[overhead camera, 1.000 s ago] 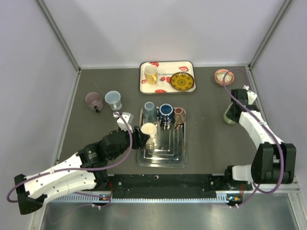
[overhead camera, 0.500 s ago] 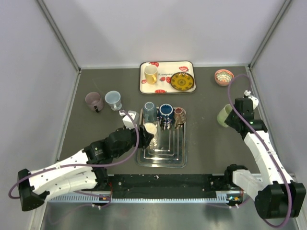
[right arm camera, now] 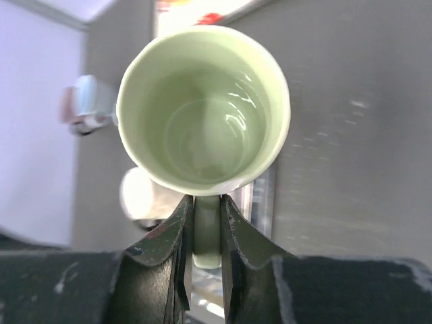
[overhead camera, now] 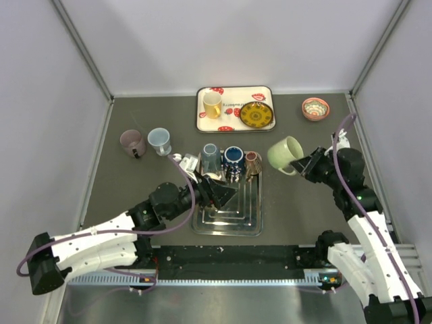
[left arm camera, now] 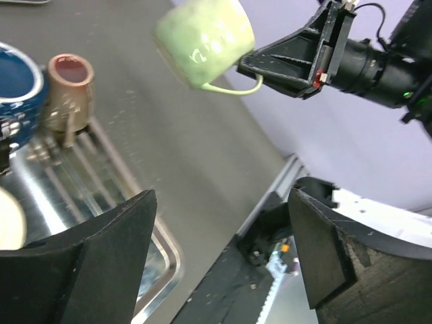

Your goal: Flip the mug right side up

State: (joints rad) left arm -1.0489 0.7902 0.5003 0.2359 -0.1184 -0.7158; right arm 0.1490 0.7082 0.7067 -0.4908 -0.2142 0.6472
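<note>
Mug of pale green ceramic [overhead camera: 286, 154] is hanging sideways midair, your right tool [overhead camera: 302, 163] pinching its handle [right arm camera: 206, 236], mouth facing the wrist.

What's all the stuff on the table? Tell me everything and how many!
green mug: 1, light green, in the air, tipped
tray: 1, white and red, back middle
yellow mug: 1, yellow, on the tray
plate: 1, yellow and dark, on the tray
bowl: 1, pinkish, back right
purple mug: 1, dull purple, left
pale blue mug: 1, beside the purple mug
rack: 1, silver, middle
grey-blue cup, dark blue mug, brown cup, cream mug: 1 each, in the rack
left gripper: open, over the rack
right gripper: shut on the green mug's handle
</note>
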